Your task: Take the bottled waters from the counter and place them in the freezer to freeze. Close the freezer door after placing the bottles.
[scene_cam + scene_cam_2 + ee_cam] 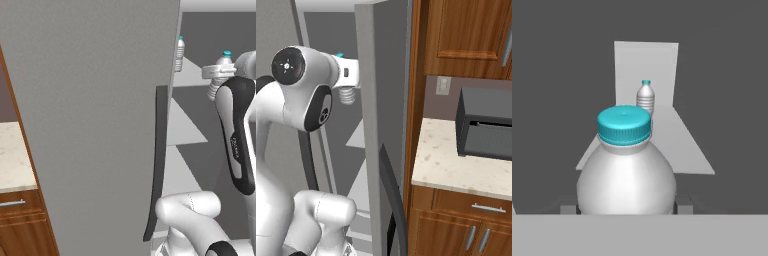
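My gripper (627, 206) is shut on one bottled water (627, 172), whose teal cap fills the middle of the hand view. In the left base view that held bottle (223, 64) hangs high inside the freezer (200, 115), gripper (218, 73) around it. The right base view shows the gripper (348, 75) and the bottle's ribbed end (347, 95) beside the door's edge. The other bottled water (645, 97) stands upright farther in on a pale shelf (677, 150), also visible past the door (179, 53). The freezer door (100, 125) stands open.
The door's long dark bar handle (159, 165) runs down its edge close to my arm. A beige counter (451, 167) with a dark grey microwave (486, 125) lies to the right over brown cabinets. Another stretch of counter (12, 155) shows left of the door.
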{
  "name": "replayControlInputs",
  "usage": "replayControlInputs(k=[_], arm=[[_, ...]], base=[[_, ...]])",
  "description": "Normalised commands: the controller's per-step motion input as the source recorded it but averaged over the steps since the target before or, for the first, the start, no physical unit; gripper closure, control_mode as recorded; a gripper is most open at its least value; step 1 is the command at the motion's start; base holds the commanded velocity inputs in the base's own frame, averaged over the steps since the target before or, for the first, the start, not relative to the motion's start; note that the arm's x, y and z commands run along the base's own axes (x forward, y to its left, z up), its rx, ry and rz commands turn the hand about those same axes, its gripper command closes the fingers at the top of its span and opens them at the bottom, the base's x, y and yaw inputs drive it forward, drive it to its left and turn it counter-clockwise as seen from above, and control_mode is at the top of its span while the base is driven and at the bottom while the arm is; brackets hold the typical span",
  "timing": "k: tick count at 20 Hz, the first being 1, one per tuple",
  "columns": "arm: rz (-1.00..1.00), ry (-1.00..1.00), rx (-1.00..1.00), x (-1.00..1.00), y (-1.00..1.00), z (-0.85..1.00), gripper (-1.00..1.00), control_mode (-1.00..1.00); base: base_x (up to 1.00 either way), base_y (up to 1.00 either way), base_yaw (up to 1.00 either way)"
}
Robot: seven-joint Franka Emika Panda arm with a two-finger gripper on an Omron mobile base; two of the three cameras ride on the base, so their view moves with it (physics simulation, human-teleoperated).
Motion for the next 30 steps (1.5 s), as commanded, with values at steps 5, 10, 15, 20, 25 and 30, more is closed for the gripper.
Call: replayControlInputs(k=[5,10,15,20,25,30], arm=[[0.00,0.00,0.00,0.36,0.00,0.00,1.00,-1.00],[0.00,0.00,0.00,0.23,0.00,0.00,1.00,-1.00],[0.00,0.00,-0.03,0.31,0.00,-0.01,1.00,-1.00],[0.00,0.01,0.00,0.52,0.00,0.00,1.00,-1.00],[0.00,0.03,0.00,0.55,0.00,0.00,1.00,-1.00],[0.00,0.00,0.00,0.46,0.00,-0.02,1.00,-1.00]], base=[[0.00,0.00,0.00],[0.00,0.00,0.00],[0.00,0.00,0.00],[0.00,0.00,0.00],[0.00,0.00,0.00],[0.00,0.00,0.00]])
